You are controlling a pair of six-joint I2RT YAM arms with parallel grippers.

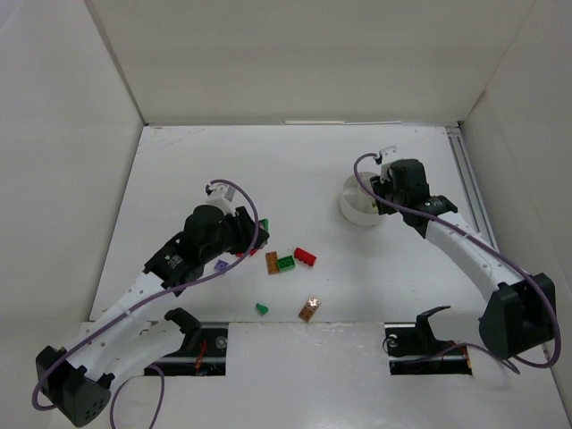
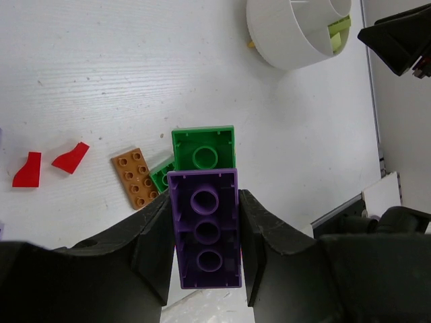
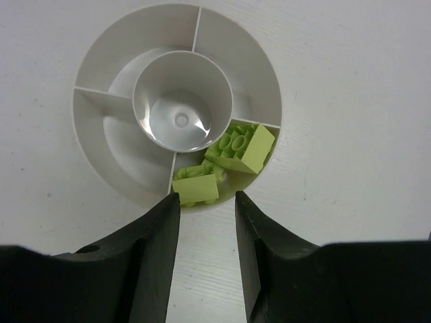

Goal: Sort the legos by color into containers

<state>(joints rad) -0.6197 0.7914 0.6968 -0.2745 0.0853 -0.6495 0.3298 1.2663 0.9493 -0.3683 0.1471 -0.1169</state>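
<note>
My left gripper (image 2: 204, 199) is shut on a purple brick (image 2: 204, 232), held underside up above the table; in the top view the gripper (image 1: 248, 234) hides it. Beyond it lie a green brick (image 2: 203, 149), an orange brick (image 2: 137, 177) and two red pieces (image 2: 71, 157). My right gripper (image 3: 207, 210) is open and empty, just at the near rim of the round white dish (image 3: 101, 74). One wedge of the dish holds pale yellow-green bricks (image 3: 244, 147); the other wedges and the hub look empty. In the top view the right gripper (image 1: 380, 201) hangs over the dish (image 1: 353, 207).
Loose on the table in the top view are a brown brick (image 1: 272, 263), a green brick (image 1: 286, 263), a red brick (image 1: 305, 257), a small green piece (image 1: 262, 308), a brown piece (image 1: 310, 308) and a small purple piece (image 1: 221, 265). White walls enclose the table.
</note>
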